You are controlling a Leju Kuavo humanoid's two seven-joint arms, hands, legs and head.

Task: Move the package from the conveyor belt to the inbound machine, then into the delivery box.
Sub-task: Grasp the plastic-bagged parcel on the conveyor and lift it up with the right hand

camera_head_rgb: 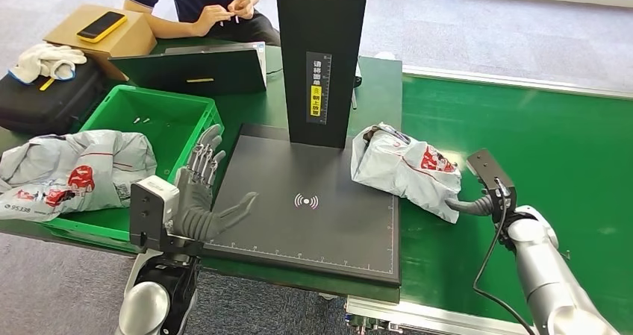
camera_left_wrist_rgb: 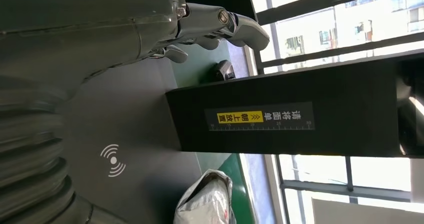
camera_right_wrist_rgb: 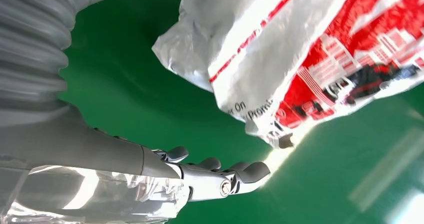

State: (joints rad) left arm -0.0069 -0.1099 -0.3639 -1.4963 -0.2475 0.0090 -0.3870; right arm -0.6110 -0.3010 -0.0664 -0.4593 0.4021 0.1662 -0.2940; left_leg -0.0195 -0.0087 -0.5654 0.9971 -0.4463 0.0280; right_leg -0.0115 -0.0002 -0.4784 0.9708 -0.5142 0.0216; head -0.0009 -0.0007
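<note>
Right robot hand is beside the near-right end of the package, not gripping it, while the left robot hand hovers released, fingers spread and holding nothing, over the left edge of the inbound machine's black scan plate. That package, a silver-grey poly mailer with red printing, straddles the right edge of the plate and the green conveyor belt, just right of the machine's black column. It looks light, soft and crumpled, with slick film that would likely slide and sag from a one-sided hold; a judgement only, but a fuller grasp across the bulkier middle, or a fold of film well inside the edge, should carry it more surely than the loose corner. Readable writing is scant: fragments "On" and "Promot" show on the bag in the right wrist view, and the column bears a white strip of Chinese characters above a yellow label, reading "请将面单" and "朝上放置". On the far left the green delivery box sits on the worktop, with another mailer marked "95338" draped over its left rim. A person sits at the far side.
</note>
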